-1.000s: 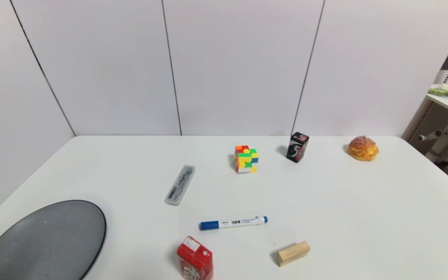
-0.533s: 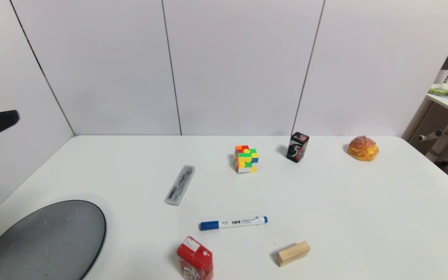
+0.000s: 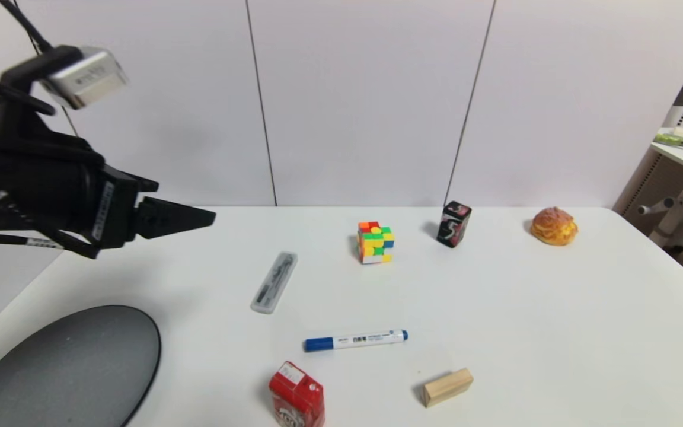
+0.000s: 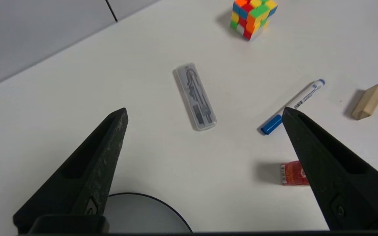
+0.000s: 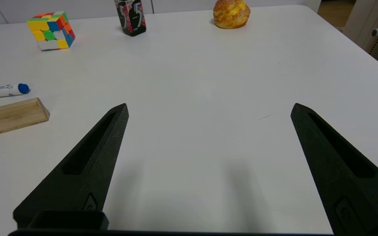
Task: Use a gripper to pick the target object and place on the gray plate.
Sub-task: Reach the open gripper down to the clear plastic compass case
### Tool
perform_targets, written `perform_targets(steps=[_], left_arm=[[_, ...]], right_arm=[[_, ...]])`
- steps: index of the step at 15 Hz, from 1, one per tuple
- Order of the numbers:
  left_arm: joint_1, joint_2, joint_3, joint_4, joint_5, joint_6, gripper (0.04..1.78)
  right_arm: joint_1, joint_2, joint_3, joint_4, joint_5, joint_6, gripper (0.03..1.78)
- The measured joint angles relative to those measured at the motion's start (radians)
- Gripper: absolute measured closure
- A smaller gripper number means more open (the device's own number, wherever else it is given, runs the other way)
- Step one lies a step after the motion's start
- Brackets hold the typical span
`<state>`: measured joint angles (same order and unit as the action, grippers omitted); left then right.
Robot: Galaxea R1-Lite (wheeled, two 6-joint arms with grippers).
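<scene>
Black and spread wide, your left gripper [image 4: 203,113] hangs in the air above the table's [image 3: 555,308] left side, holding nothing; in the head view it [image 3: 199,218] sits over the left rear of the table. The case [image 3: 274,282] lies flat on the table ahead of it, apart from both fingers [image 4: 94,154], dark tools visible inside. The plate [image 3: 80,367] sits at the near left corner, well apart from the case. You have a marker [image 3: 356,340] near the case on its near side, with a red carton [image 3: 297,394] and wood block [image 3: 447,386] beyond. Your right gripper [image 5: 208,108] is likewise wide apart, low over bare table.
</scene>
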<state>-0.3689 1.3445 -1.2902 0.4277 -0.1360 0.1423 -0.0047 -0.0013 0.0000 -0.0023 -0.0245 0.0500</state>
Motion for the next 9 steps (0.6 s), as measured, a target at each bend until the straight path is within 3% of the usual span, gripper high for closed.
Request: perform_targets(steps=[6, 9], left_arm=[[-0.126, 0.270, -0.147, 0.102, 0.187, -0.173, 0.13], [-0.144, 0.367, -0.195, 0.125, 0.211, -0.192, 0.13]], right_arm=[[0.000, 0.000, 0.000, 0.000, 0.000, 0.000, 0.10], [0.000, 0.000, 0.000, 0.000, 0.000, 0.000, 0.10]])
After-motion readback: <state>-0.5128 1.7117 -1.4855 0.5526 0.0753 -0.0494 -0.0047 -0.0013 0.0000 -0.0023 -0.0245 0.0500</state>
